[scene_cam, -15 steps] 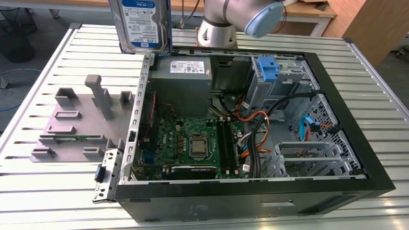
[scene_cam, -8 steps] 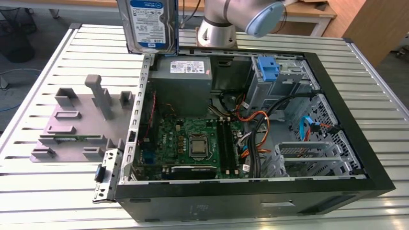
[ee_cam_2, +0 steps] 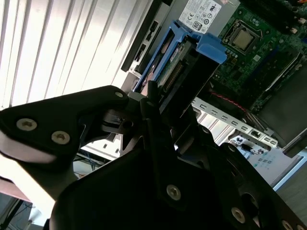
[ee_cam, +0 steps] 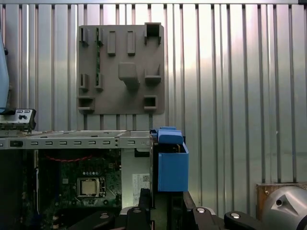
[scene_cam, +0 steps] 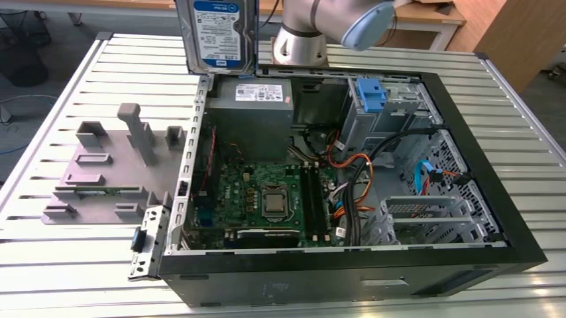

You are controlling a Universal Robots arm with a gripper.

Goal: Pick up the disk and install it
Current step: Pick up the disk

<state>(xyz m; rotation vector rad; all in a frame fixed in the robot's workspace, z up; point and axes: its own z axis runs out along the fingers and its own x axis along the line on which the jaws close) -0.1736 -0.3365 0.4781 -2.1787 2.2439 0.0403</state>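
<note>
Nearest my wrist cameras, the hand point(ee_cam_2: 163, 112) is clamped on the disk point(ee_cam_2: 178, 67), a finger on either side. The connector edge points away from the wrist, and the blue carrier frame point(ee_cam: 171, 165) wraps round the disk. In the exterior view the disk hangs upright, label to the camera, touching nothing. It is above the far corner of the open computer case point(scene_cam: 495, 199), on the exterior view's left, over the power supply point(scene_cam: 252, 99).

I judge the pick-up done and the carry under way, with nothing seated yet. The drive cage with its blue tab point(scene_cam: 372, 93) sits well apart, toward the exterior view's right. To my mind, installing calls for squaring the carrier to a bay and a straight slide clear of the cables point(scene_cam: 354, 172). Farthest off, the grey fixture plate point(ee_cam: 122, 72) lies on the slatted surface point(scene_cam: 53, 265).
</note>
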